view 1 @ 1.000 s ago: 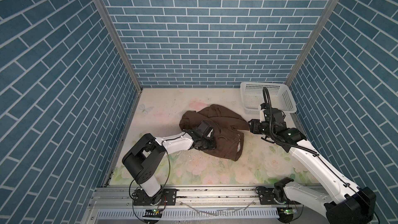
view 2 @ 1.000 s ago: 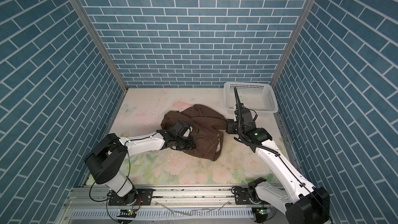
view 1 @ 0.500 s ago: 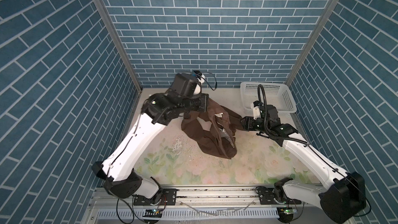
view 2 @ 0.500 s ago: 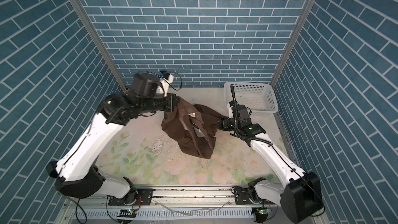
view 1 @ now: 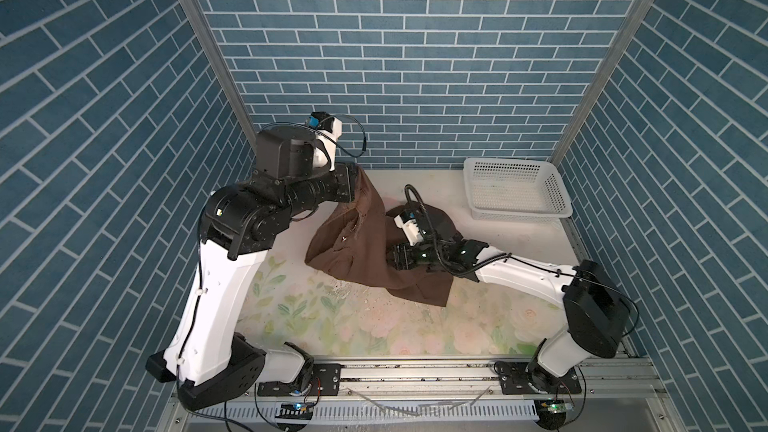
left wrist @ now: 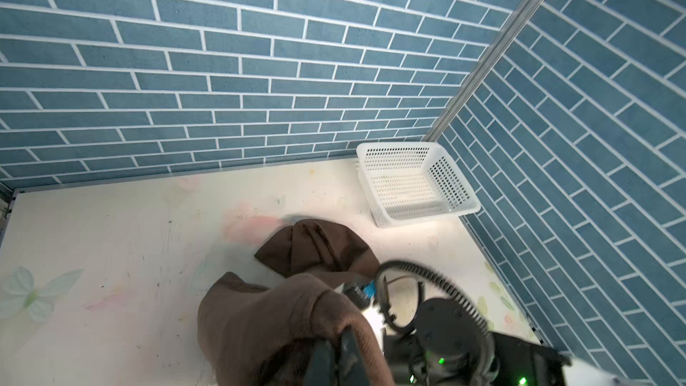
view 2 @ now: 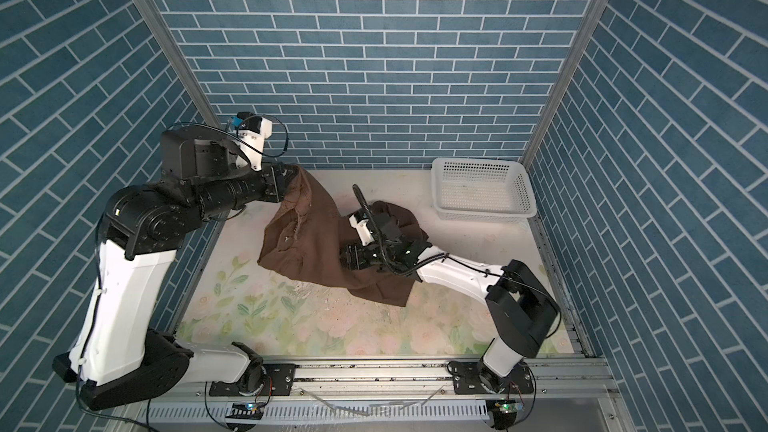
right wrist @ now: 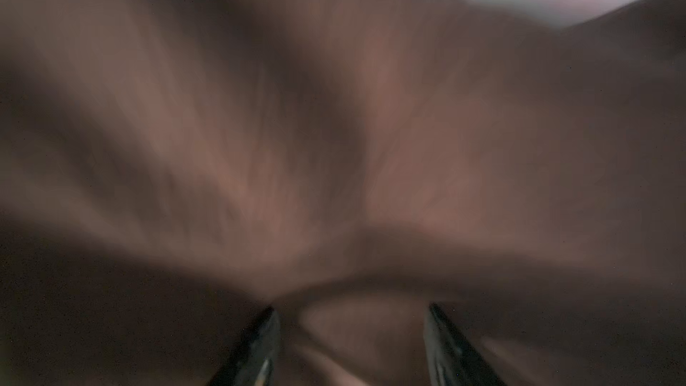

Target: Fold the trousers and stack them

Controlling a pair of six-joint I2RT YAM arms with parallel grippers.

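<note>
- Currently pre-fold, going by the heap: the trousers (view 1: 361, 243) aren't flat. One end is hoisted and the rest is bunched on the table (view 1: 332, 326) at frame centre, in both top views.
- Left gripper (view 1: 354, 178) is clamped tight on an upper edge of the cloth, raised at centre-left of frame. Fabric hangs from it as a slanted sheet down to the table.
- Right gripper (view 1: 392, 258) sits low at centre, nosed into the hanging cloth. The right wrist view is blurred, but the jaws stand apart with brown fabric bulging ahead of them and no pinch visible, so it reads as released.
- Another lump of the trousers lies crumpled beyond the right arm, just right of centre.
- Next move, likely: the right gripper has to find and close on a second edge (waistband or hem, can't tell which). Then both arms spread the cloth flat before any fold.
- Risk: it could grab several layers at once.
- Basket (view 1: 559, 197): white, perforated, upper right of frame. It is empty, and near the trousers without touching them.
</note>
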